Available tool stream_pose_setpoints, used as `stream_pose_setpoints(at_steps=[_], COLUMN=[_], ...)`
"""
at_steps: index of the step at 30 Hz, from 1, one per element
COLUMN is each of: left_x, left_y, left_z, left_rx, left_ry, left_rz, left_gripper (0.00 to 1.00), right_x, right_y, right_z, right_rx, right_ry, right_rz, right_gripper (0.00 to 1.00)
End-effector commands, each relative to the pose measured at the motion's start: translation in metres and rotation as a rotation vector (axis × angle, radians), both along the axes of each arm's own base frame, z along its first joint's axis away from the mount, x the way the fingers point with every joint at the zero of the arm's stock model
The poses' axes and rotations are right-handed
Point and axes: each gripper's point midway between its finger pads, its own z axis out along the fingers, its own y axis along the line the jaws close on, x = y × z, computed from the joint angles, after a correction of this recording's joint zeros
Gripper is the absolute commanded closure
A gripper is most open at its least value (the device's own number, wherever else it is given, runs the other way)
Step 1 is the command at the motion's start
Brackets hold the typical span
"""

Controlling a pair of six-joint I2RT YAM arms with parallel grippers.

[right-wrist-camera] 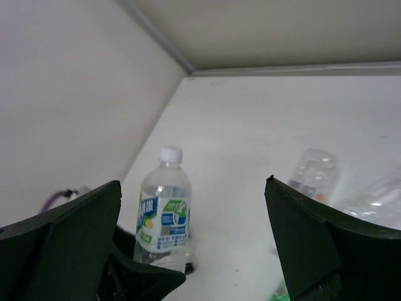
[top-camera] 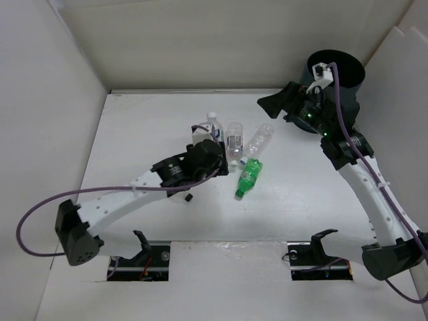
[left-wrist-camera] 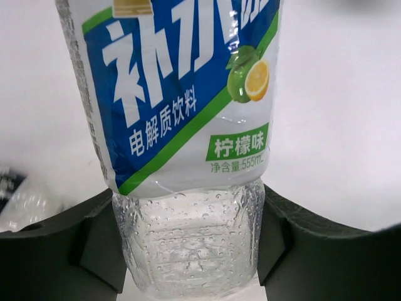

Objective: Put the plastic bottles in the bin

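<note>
A clear bottle with a white cap and a blue-green label (top-camera: 211, 124) is held upright in the air above mid table. My left gripper (top-camera: 206, 148) is shut on its clear lower part (left-wrist-camera: 188, 244), with a finger (left-wrist-camera: 75, 244) pressed against each side. It also shows in the right wrist view (right-wrist-camera: 164, 207). Two clear bottles (top-camera: 233, 142) (top-camera: 258, 140) and a green bottle (top-camera: 248, 178) lie just to its right. My right gripper (top-camera: 271, 104) is open and empty, in the air left of the dark bin (top-camera: 348, 70). The other bottles are in view.
White walls enclose the table on the left, back and right. The bin stands in the far right corner behind my right arm (top-camera: 364, 180). Two black fixtures (top-camera: 144, 244) (top-camera: 317, 244) sit at the near edge.
</note>
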Motion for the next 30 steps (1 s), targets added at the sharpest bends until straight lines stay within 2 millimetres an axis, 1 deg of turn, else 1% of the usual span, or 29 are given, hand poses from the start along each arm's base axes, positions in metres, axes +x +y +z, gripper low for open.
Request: stream_pose_setpoints(at_steps=[1,2,3,4,5,6,7,8,9,10,11,12,13,14,16,17,18,19,20,21,22,23,24,26,27,28,29,30], left_x=[0.007,0.007,0.006,0.007,0.007,0.006,0.005,0.004,0.003,0.005,-0.001,0.0,0.0,-0.001,-0.004,-0.006,-0.006,-0.004,-0.005,-0.004,0.002,0.004,0.006,0.012,0.012,0.015,0.015,0.015], left_y=[-0.017,-0.019,-0.022,-0.026,-0.028,-0.031,-0.032,-0.037,-0.04,-0.046,-0.048,-0.052,-0.053,-0.055,-0.055,-0.052,-0.052,-0.051,-0.05,-0.046,-0.041,-0.038,-0.036,-0.027,-0.025,-0.026,-0.024,-0.023], left_z=[0.081,0.093,0.107,0.128,0.136,0.144,0.151,0.164,0.168,0.169,0.178,0.178,0.178,0.18,0.187,0.187,0.187,0.187,0.185,0.188,0.188,0.185,0.185,0.18,0.178,0.174,0.171,0.168], left_rx=[-0.12,-0.116,-0.142,-0.182,-0.191,-0.202,-0.191,-0.212,-0.215,-0.209,-0.231,-0.232,-0.232,-0.243,-0.268,-0.271,-0.271,-0.274,-0.267,-0.268,-0.252,-0.236,-0.238,-0.207,-0.197,-0.195,-0.181,-0.172], left_ry=[-0.241,-0.291,-0.328,-0.379,-0.402,-0.42,-0.443,-0.466,-0.471,-0.473,-0.476,-0.47,-0.47,-0.474,-0.483,-0.485,-0.485,-0.483,-0.476,-0.486,-0.496,-0.49,-0.489,-0.479,-0.475,-0.465,-0.457,-0.449], left_rz=[-0.165,-0.213,-0.235,-0.251,-0.265,-0.288,-0.314,-0.338,-0.355,-0.374,-0.403,-0.413,-0.414,-0.425,-0.429,-0.429,-0.429,-0.41,-0.411,-0.396,-0.354,-0.337,-0.315,-0.258,-0.251,-0.237,-0.231,-0.232], left_gripper=[1.0,1.0,1.0,1.0,1.0,1.0,1.0,1.0,1.0,1.0,1.0,1.0,1.0,1.0,1.0,1.0,1.0,1.0,0.79,0.59,0.37,0.01,0.0,0.0,0.0,0.0,0.0,0.0], right_x=[-0.03,-0.035,-0.041,-0.038,-0.04,-0.045,-0.044,-0.046,-0.05,-0.047,-0.046,-0.044,-0.046,-0.038,-0.033,-0.03,-0.029,-0.026,-0.024,-0.02,-0.018,-0.013,-0.009,0.009,0.028,0.046,0.07,0.091], right_y=[0.051,0.064,0.07,0.079,0.085,0.097,0.106,0.113,0.124,0.131,0.136,0.141,0.147,0.151,0.157,0.159,0.165,0.166,0.165,0.166,0.165,0.159,0.154,0.145,0.125,0.114,0.081,0.064], right_z=[0.043,0.044,0.046,0.041,0.045,0.042,0.042,0.041,0.037,0.034,0.034,0.029,0.029,0.019,0.009,0.009,0.0,0.001,0.001,0.002,0.002,0.008,0.017,0.022,0.024,0.037,0.058,0.047], right_rx=[0.134,0.156,0.161,0.161,0.165,0.167,0.17,0.171,0.169,0.169,0.163,0.158,0.158,0.148,0.139,0.138,0.129,0.13,0.131,0.132,0.132,0.138,0.146,0.149,0.135,0.141,0.14,0.116], right_ry=[-0.139,-0.131,-0.141,-0.13,-0.134,-0.123,-0.121,-0.117,-0.103,-0.098,-0.102,-0.089,-0.087,-0.065,-0.044,-0.043,-0.024,-0.026,-0.026,-0.028,-0.029,-0.041,-0.058,-0.069,-0.071,-0.088,-0.124,-0.114], right_rz=[0.262,0.299,0.321,0.328,0.336,0.354,0.364,0.373,0.391,0.395,0.397,0.396,0.411,0.398,0.388,0.388,0.396,0.387,0.378,0.366,0.353,0.331,0.318,0.282,0.229,0.192,0.101,0.038], right_gripper=[0.0,0.0,0.0,0.0,0.0,0.0,0.0,0.0,0.0,0.0,0.0,0.0,0.0,0.0,0.0,0.12,0.26,0.48,0.79,1.0,1.0,1.0,1.0,1.0,1.0,1.0,1.0,1.0])
